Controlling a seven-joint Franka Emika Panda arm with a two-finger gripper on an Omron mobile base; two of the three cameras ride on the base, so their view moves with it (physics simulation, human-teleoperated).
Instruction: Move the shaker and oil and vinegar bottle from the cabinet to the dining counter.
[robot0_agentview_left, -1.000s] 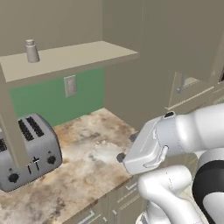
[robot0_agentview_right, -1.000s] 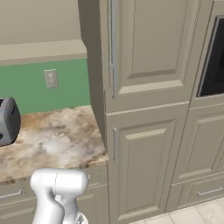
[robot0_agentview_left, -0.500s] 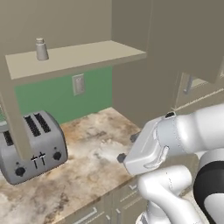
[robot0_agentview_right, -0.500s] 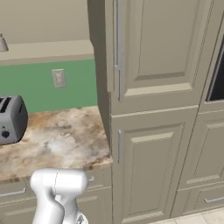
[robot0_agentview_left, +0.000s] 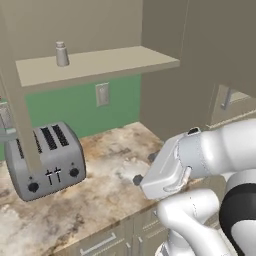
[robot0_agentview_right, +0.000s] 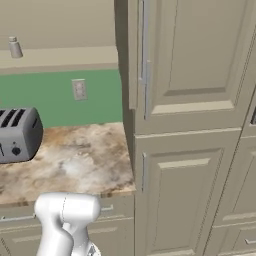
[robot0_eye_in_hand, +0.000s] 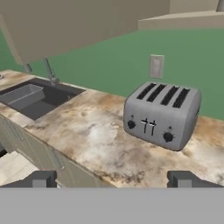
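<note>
1. The shaker (robot0_agentview_left: 61, 53) stands upright on the plain beige shelf of the cabinet (robot0_agentview_left: 100, 62), toward the shelf's left end and close to its back edge; in the right base view the same shaker (robot0_agentview_right: 14, 47) sits at the far left of the cabinet (robot0_agentview_right: 65, 56) shelf.
2. The shelf hangs above a marbled worktop (robot0_agentview_left: 107, 187) backed by a green backsplash (robot0_agentview_left: 75, 107), with a pale wall outlet (robot0_agentview_left: 102, 94) set into the green just under the shelf.
3. A silver four-slot toaster (robot0_agentview_left: 45, 160) rests on the worktop, below the shaker and somewhat to its left, its dark knobs facing the camera.
4. The gripper (robot0_eye_in_hand: 112, 178) hangs over the worktop with its two dark fingertips (robot0_eye_in_hand: 40, 179) spread wide apart and nothing between them, so it is released and empty.
5. In the hand view the toaster (robot0_eye_in_hand: 162, 114) lies ahead of the gripper, roughly in line with the right fingertip and well apart from it, with the outlet (robot0_eye_in_hand: 155, 66) on the wall behind it.
6. A dark sink (robot0_eye_in_hand: 33, 97) is sunk into the worktop to the left of the toaster in the hand view, with a slim faucet (robot0_eye_in_hand: 49, 72) at its back.
7. The arm's white hand sits low over the front part of the worktop in the left base view, well below the shelf and well apart from the shaker.
8. To the right of the open shelf, the right base view shows tall panelled doors (robot0_agentview_right: 195, 65) with long silver bar handles (robot0_agentview_right: 145, 60).
</note>
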